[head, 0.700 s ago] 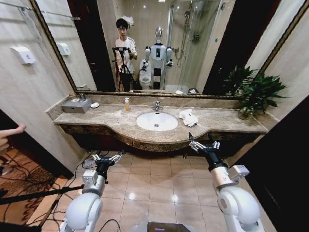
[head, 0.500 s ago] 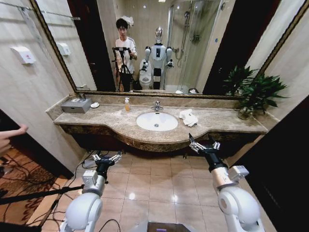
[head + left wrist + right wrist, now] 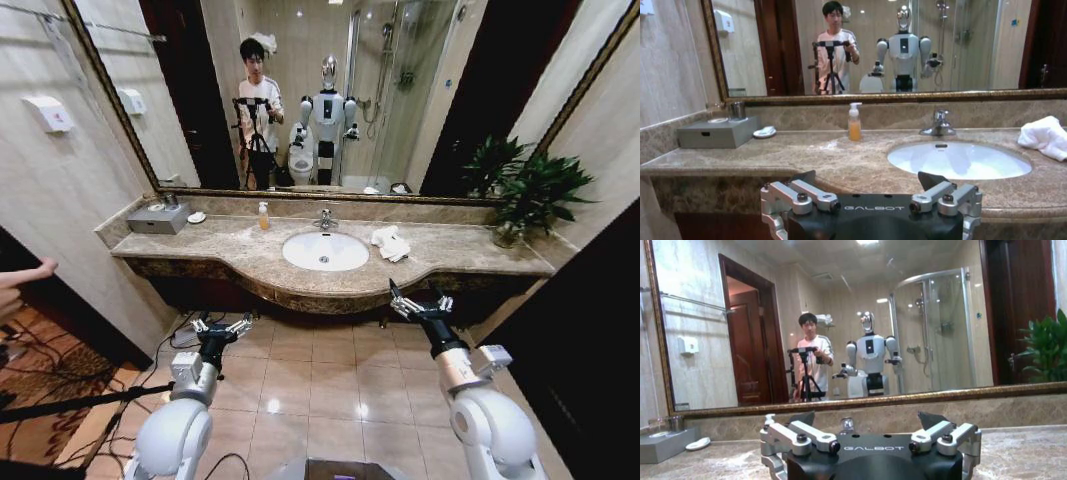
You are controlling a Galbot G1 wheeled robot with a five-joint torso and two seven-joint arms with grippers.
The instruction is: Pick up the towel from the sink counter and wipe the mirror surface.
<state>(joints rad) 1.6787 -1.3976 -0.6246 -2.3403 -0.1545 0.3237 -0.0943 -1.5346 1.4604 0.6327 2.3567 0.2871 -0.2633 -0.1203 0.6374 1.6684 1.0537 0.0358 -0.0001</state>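
On the table (image 3: 250,262), just right of the 1 oval basin (image 3: 325,251), lies 1 white towel (image 3: 390,242), untouched, below the mirror (image 3: 330,90). My 2 claws hang before the table's curved front edge, both spread wide and empty: left claw (image 3: 221,325) low over open floor, right claw (image 3: 418,303) nearer the edge.

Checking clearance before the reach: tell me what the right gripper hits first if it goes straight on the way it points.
The right gripper, open, sits before the sink counter well above its front-edge height. Going straight on, it would probably pass well over the countertop and meet the mirror surface; depth is unclear.
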